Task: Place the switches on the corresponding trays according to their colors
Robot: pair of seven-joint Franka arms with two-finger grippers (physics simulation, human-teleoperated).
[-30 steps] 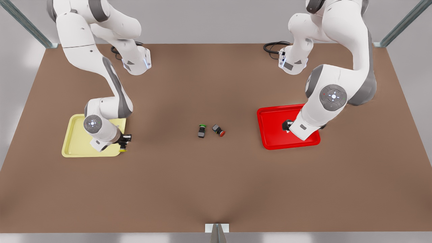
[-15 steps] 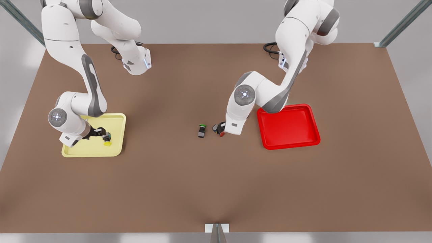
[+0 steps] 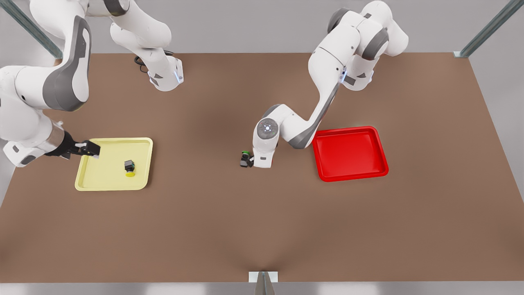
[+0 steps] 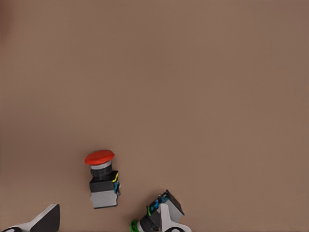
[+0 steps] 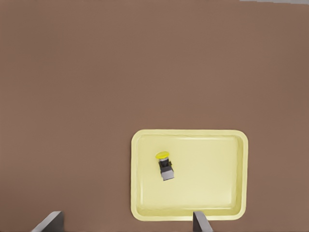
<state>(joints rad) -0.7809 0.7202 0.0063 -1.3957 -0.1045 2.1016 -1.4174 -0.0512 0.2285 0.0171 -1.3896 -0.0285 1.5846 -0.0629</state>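
Front view: at lower left, the pale yellow tray point(image 3: 102, 182) holds the yellow switch point(image 3: 129, 168). The right gripper point(image 3: 91, 149) hangs over its left rim. The red tray point(image 3: 350, 172) sits right of centre. On the brown table point(image 3: 262, 229), mid-frame, the left gripper point(image 3: 254, 163) is just beside the green switch point(image 3: 245, 159).

Left wrist view: fingers point(image 4: 44, 220) are spread. The red switch point(image 4: 102, 180) lies between them, and the green switch point(image 4: 157, 215) is partly hidden by one.

Right wrist view: spread fingers point(image 5: 200, 222) hang above the tray point(image 5: 212, 198) and its switch point(image 5: 165, 165).

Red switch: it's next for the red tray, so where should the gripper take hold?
Grip the red switch by its blocky grey body, from above, across the flat sides; it lies on its side, and the round cap would likely slip. The open left gripper hangs just beside it.
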